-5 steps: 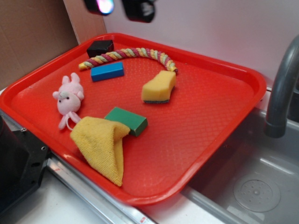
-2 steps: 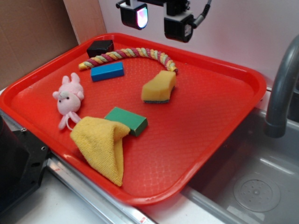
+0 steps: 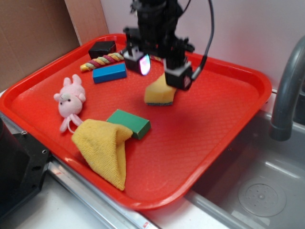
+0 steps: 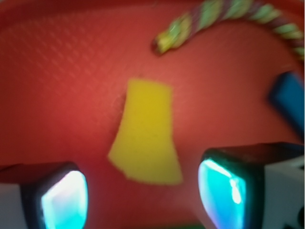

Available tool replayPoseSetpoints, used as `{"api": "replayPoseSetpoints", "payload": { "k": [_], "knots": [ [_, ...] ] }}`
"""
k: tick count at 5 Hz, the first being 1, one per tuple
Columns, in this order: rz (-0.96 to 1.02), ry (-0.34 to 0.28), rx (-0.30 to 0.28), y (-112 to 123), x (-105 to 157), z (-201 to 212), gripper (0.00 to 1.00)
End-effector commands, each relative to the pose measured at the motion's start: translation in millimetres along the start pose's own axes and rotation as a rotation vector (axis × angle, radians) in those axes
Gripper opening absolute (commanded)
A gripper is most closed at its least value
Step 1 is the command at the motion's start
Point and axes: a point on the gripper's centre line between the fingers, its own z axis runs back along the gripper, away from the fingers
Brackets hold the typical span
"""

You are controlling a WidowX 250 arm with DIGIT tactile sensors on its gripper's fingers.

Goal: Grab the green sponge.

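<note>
The green sponge [image 3: 159,94] [image 4: 145,133], curvy yellow foam with a dark underside, lies on the red tray [image 3: 214,124]. The gripper [image 3: 159,71] [image 4: 143,200] hovers above it, jaws wide, apparently holding nothing.

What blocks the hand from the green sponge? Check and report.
Probably nothing. The hand hangs open just above the green sponge, its fingers apart. In the wrist view the sponge's top lies bare, with the rope toy and blue block off to the side.

Red tray [image 3: 228,124]: pink bunny [image 3: 70,100], yellow cloth [image 3: 102,150], green block [image 3: 128,122].
</note>
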Motion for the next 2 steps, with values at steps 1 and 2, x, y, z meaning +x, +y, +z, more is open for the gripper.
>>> {"api": "replayPoseSetpoints", "payload": {
  "k": [1, 2],
  "knots": [
    [-0.045, -0.025, -0.029, -10.8, 14.4, -23.1, 1.00],
    [-0.082, -0.019, -0.035, -20.6, 18.2, -21.0, 1.00]
  ]
}}
